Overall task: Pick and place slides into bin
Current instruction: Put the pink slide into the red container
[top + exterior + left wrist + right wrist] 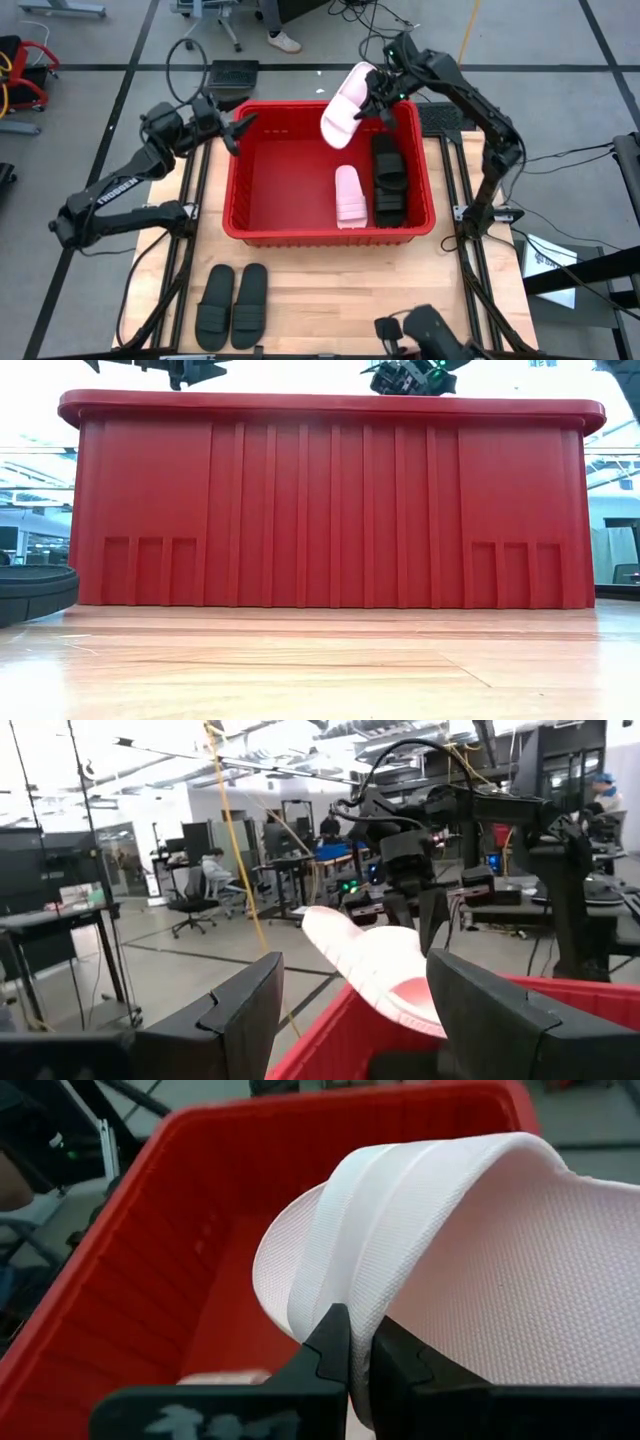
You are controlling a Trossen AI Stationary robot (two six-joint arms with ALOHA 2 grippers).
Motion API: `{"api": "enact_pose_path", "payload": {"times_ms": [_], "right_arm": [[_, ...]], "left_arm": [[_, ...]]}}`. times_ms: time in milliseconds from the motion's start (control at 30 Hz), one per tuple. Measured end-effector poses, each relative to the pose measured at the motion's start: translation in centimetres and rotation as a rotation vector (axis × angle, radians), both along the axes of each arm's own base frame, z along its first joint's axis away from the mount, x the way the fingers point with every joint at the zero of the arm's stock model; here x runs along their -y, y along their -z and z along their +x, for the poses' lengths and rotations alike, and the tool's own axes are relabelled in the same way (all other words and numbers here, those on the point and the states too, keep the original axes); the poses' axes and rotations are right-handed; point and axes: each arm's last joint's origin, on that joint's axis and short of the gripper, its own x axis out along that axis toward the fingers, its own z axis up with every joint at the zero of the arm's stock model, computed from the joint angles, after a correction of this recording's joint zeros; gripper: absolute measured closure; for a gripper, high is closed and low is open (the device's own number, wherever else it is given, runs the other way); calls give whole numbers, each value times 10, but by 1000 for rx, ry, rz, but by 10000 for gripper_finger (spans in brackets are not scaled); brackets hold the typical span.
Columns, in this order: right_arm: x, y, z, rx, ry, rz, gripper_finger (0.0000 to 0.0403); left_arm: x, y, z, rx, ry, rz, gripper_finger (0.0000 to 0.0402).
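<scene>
My right gripper is shut on a pale pink slide, held in the air above the far rim of the red bin. Another pale pink slide and two black slides lie on the bin's floor at its right side. Two black slides lie side by side on the table near its front left. My left gripper is open and empty above the bin's far left corner. My right gripper pinches the edge of the pale pink slide's wide strap between its two fingers. The slide is lifted clear above the bin's far rim, tilted, its far end reaching out past the rim.
The bin takes up the middle of the wooden table; its left half is bare red floor. In the low view the bin's near wall fills the picture. People sit at desks in the room beyond.
</scene>
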Motion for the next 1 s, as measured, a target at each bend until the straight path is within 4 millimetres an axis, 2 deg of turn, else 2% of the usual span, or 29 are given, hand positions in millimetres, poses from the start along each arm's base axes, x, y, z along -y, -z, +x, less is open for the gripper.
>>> {"api": "enact_pose_path", "payload": {"times_ms": [100,300,467,633,800,1000], "right_arm": [[9,3,-2,-70,-26,22,399],[13,31,-1,-235,-134,81,399],[3,53,14,-230,-290,93,399],[-12,67,27,-236,-375,98,399],[-17,89,40,-245,-388,101,399],[-15,116,41,-260,-373,124,399]], "left_arm": [[-3,2,-3,-16,2,-9,149],[-7,1,-6,-18,-21,16,149],[-9,1,-8,-26,-36,23,149],[-10,3,-8,-40,-40,10,149],[-9,5,-8,-52,-18,-2,149],[-9,5,-7,-51,0,-8,149]]}}
